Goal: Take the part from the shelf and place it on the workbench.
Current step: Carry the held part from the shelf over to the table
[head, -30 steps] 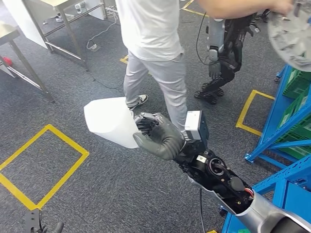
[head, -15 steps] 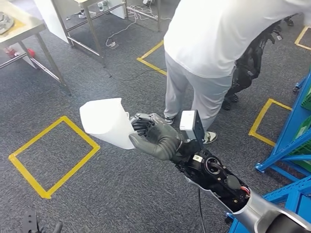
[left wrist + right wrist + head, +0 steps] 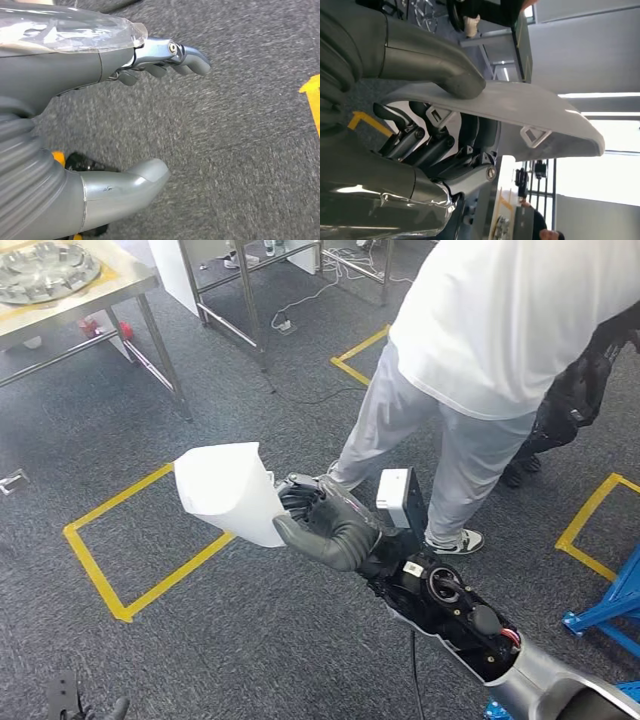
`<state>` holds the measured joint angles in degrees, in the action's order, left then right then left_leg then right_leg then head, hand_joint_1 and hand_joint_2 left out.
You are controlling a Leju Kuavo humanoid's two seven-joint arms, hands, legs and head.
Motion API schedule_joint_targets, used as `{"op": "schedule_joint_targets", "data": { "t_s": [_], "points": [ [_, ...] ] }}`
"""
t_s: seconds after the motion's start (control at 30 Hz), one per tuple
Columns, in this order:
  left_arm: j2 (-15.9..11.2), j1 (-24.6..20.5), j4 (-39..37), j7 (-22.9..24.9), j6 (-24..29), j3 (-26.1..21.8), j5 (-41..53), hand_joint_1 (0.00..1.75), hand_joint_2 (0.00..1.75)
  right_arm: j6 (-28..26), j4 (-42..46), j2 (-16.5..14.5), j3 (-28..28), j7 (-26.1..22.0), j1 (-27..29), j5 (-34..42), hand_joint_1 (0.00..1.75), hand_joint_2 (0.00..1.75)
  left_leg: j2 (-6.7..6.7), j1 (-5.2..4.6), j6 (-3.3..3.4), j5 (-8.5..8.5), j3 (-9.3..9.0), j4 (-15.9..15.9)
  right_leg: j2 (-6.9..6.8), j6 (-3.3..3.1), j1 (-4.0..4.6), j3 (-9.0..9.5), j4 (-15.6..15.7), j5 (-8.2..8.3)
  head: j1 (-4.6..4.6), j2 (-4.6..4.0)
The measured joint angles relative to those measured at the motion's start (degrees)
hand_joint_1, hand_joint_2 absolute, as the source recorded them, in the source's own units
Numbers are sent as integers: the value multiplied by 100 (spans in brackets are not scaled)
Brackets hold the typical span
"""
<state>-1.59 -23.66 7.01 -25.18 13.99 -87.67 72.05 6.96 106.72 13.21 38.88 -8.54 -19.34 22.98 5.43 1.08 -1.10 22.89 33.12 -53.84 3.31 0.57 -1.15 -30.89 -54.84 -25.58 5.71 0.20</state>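
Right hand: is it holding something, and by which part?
Yes. The right hand holds the white curved plastic part by its near edge, thumb on one face, fingers on the other.

one white part (image 3: 226,490), one person (image 3: 490,350), two tables (image 3: 113,285)

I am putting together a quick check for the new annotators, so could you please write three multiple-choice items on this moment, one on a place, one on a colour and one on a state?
1. Where is the white part?
A. On the steel workbench
B. In the right hand, above the carpet
C. On the floor inside the yellow square

2. What colour is the tape square on the carpet?
A. Yellow
B. Red
C. White

3. How is the left hand?
A. Holding the part
B. Closed into a fist
C. Empty, fingers apart

Answers:
1 B, the right hand grips the part's edge, thumb on one face and fingers on the other.
2 A, the lines are plainly yellow.
3 C, only carpet lies between its thumb and fingers.
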Motion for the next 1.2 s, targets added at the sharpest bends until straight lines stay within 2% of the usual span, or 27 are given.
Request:
{"op": "schedule_joint_targets", "data": {
  "t_s": [0.03,0.1,0.17,0.2,0.23,0.27,0.3,0.33,0.37,0.4,0.47,0.53,0.57,0.6,0.63,0.7,0.73,0.77,0.8,0.83,0.93,0.97,1.0,1.03,1.07,1.13,1.2],
  "points": [
    [-5,11,-1,-2,2,-1,-2,0,175,-2,4,0,-1,3,-2,0,175,175,-4,10,-31,9,10,-15,-41,-32,2,17,9,1,-10,0],
    [-12,14,-3,-3,5,-2,-3,0,175,-4,11,-1,-3,2,-9,1,175,175,-190,1,-81,153,161,-320,-140,-103,-9,79,39,-14,-59,0],
    [-15,-9,-4,-4,7,-2,-3,0,175,-3,16,-1,-4,2,-6,1,175,175,-432,-12,-114,439,591,-1088,-251,-156,10,129,51,-54,-116,0],
    [-12,-14,-4,-5,7,-2,-3,0,175,-2,15,-1,-4,3,-4,1,175,175,-478,-12,-119,551,839,-1488,-305,-169,25,147,50,-80,-127,0],
    [-7,-8,-4,-5,7,-2,-3,0,175,-1,15,-1,-3,4,0,2,175,175,-496,-12,-114,578,1025,-1747,-356,-176,38,173,50,-111,-127,0],
    [-2,1,-4,-6,7,-2,-3,0,175,4,14,-1,-3,4,2,3,175,175,-500,-15,-98,505,1104,-1801,-402,-177,48,205,50,-146,-128,0],
    [0,8,-4,-6,7,-2,-2,0,175,9,14,-1,-3,1,1,4,175,175,-509,-24,-66,321,1045,-1596,-449,-176,60,255,51,-189,-129,0],
    [-2,8,-4,-6,7,-2,-2,0,175,16,14,-1,-3,-5,-2,5,175,175,-555,-47,-12,64,871,-1189,-499,-172,70,319,55,-239,-128,0],
    [-7,1,-4,-6,7,-2,-1,0,175,25,13,-1,-4,-12,-5,5,175,175,-656,-87,52,-133,665,-763,-547,-164,77,370,62,-290,-127,0],
    [-10,-17,-4,-6,7,-2,1,0,175,31,10,-1,-5,-21,-11,7,175,175,-757,-142,112,-250,473,-374,-593,-144,89,415,70,-343,-133,0],
    [-18,-51,-4,-7,7,-2,-1,0,175,44,2,-1,-5,-37,-24,13,175,175,-857,-216,196,-208,306,-65,-677,-86,105,487,91,-404,-142,0],
    [-22,-51,-4,-7,7,-3,-8,0,175,57,-14,-1,-4,-53,-48,20,175,175,-754,-197,242,-131,215,-4,-713,-15,116,569,62,-424,-141,0],
    [-23,-43,-4,-7,9,-3,-12,0,175,63,-24,-1,-4,-63,-62,21,175,175,-705,-172,263,-101,149,20,-657,15,110,561,-47,-436,-139,-1],
    [-21,-40,-4,-5,10,-4,-16,0,175,68,-33,-1,-5,-75,-81,25,175,175,-656,-151,284,-66,73,33,-578,43,104,461,-255,-472,-125,-1],
    [-17,-40,-4,-5,12,-4,-21,0,175,71,-40,-1,-5,-85,-92,27,175,175,-606,-133,300,-30,7,43,-490,66,90,271,-581,-541,-110,-2],
    [-10,-42,-4,-3,13,-4,-24,0,175,73,-60,-1,-5,-97,-95,32,175,175,-499,-123,322,65,-110,44,-396,100,74,-238,-1341,-789,-76,-1],
    [-7,-32,-4,-2,14,-4,-25,0,175,74,-70,-1,-4,-99,-86,32,175,175,-438,-122,325,122,-180,44,-389,116,67,-478,-1595,-955,-68,-1],
    [-6,-20,-4,-1,14,-4,-25,0,175,74,-80,-1,-4,-100,-79,34,175,175,-377,-121,323,182,-260,44,-387,124,63,-650,-1694,-1084,-64,0],
    [-4,-5,-4,2,15,-4,-25,0,175,73,-89,0,-4,-101,-74,35,175,175,-312,-118,315,254,-360,44,-380,127,59,-753,-1615,-1103,-58,0],
    [-2,6,-4,4,15,-4,-25,0,175,71,-96,1,-4,-102,-73,38,175,175,-254,-115,303,328,-465,44,-357,121,57,-776,-1371,-949,-51,0],
    [15,15,-4,8,16,-7,-25,0,175,67,-134,4,-2,-105,-68,44,175,175,-113,-121,235,578,-683,3,-147,67,50,-744,-343,231,-37,-1],
    [19,11,-4,8,18,-8,-25,0,175,67,-146,5,0,-106,-62,46,175,175,-81,-128,208,647,-729,-21,-97,35,51,-725,-170,472,-50,-1],
    [17,2,-4,9,25,-9,-24,0,175,67,-154,5,2,-107,-65,48,175,175,-60,-133,178,687,-762,-68,-104,-8,62,-694,-105,513,-68,-1],
    [8,-4,-4,8,35,-9,-20,0,175,67,-158,5,4,-107,-75,49,175,175,-61,-132,152,700,-768,-120,-127,-53,65,-624,-137,475,-77,-1],
    [5,-9,-4,7,46,-9,-14,0,175,65,-160,6,2,-108,-97,49,175,175,-115,-127,127,678,-738,-248,-148,-92,66,-571,-134,447,-86,0],
    [5,-31,-5,7,67,-9,1,0,175,54,-166,7,-3,-111,-136,49,175,175,-306,-118,67,685,-410,-799,-190,-157,64,-462,-129,387,-91,0],
    [15,-43,-6,8,104,-9,20,0,175,47,-173,8,-1,-110,-144,48,175,175,-454,-110,13,938,124,-1489,-213,-187,65,-382,-128,303,-107,0]
  ]
}}
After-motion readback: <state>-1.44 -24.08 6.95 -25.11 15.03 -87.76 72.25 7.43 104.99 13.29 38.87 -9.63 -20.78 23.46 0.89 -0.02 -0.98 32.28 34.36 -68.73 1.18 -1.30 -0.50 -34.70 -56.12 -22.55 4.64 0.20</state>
